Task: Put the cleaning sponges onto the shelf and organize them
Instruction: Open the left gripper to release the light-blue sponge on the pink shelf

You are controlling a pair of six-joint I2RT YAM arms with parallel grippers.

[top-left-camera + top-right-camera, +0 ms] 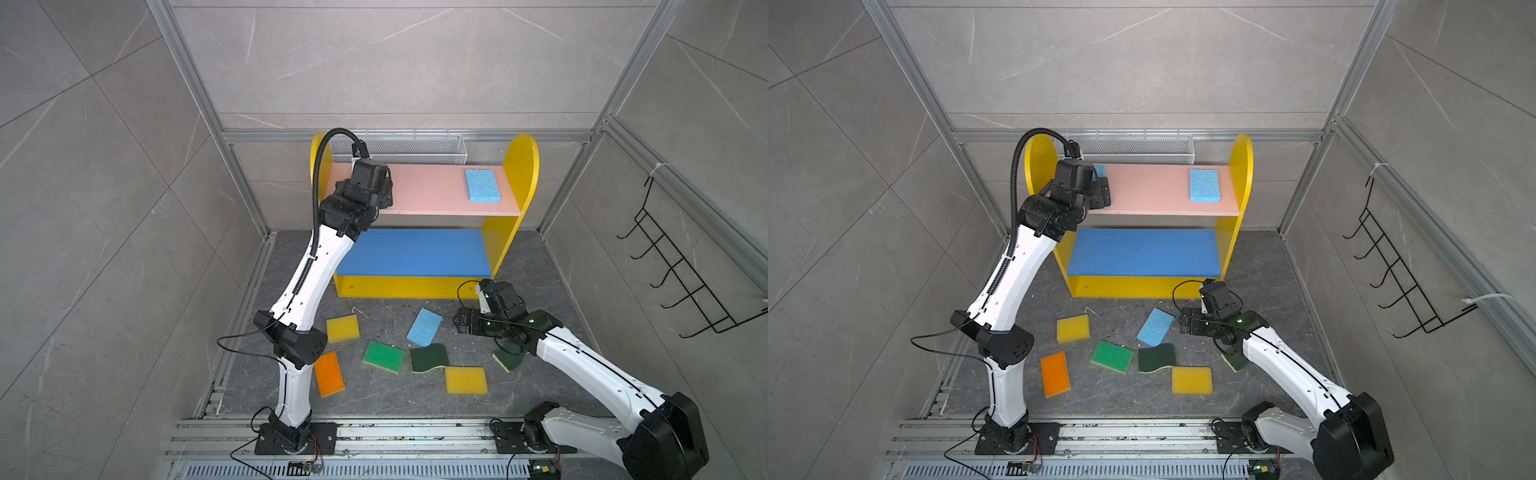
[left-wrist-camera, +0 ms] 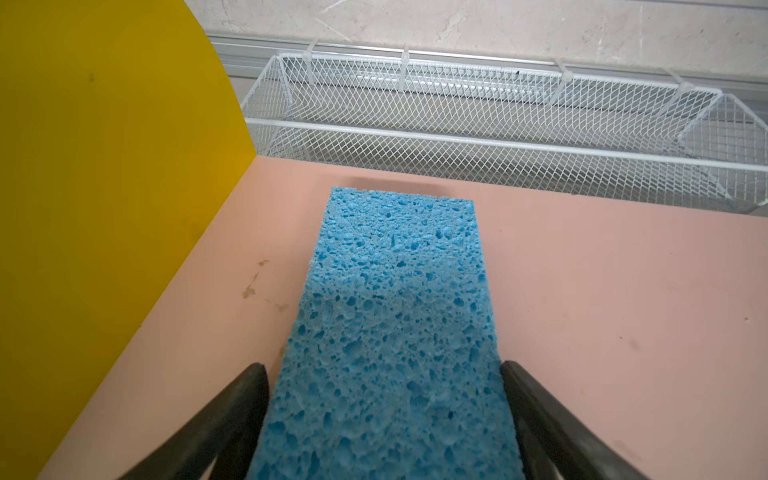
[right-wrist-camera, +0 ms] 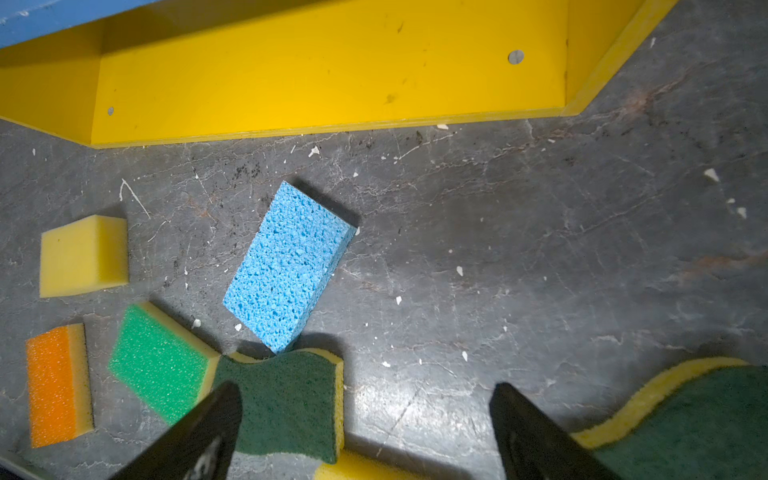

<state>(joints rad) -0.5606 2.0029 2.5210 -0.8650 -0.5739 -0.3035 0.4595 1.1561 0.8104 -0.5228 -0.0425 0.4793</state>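
Three-tier shelf (image 1: 521,166) stands at the back of the floor (image 1: 374,403), with the mesh basket (image 1: 415,149) behind it. Pink top board (image 1: 428,191) carries two sponges; blue middle board (image 1: 415,253) is bare.

Left gripper (image 2: 381,368) is low over the pink board's left end. Its fingers (image 2: 249,395) lie along both long edges of a light blue sponge (image 2: 395,291) lying flat there; cannot tell whether they press it.

Right gripper (image 3: 365,395) hovers over the floor, fingers spread, nothing between them.

A second blue sponge (image 1: 482,185) lies flat at the board's right end.

On the floor:
- third blue sponge (image 1: 424,327)
- near yellow sponge (image 1: 466,380)
- far yellow sponge (image 1: 343,328)
- orange sponge (image 1: 329,374)
- bright green sponge (image 1: 383,356)
- wavy scourer (image 1: 428,359)
- another scourer (image 1: 508,361), partly under the right arm
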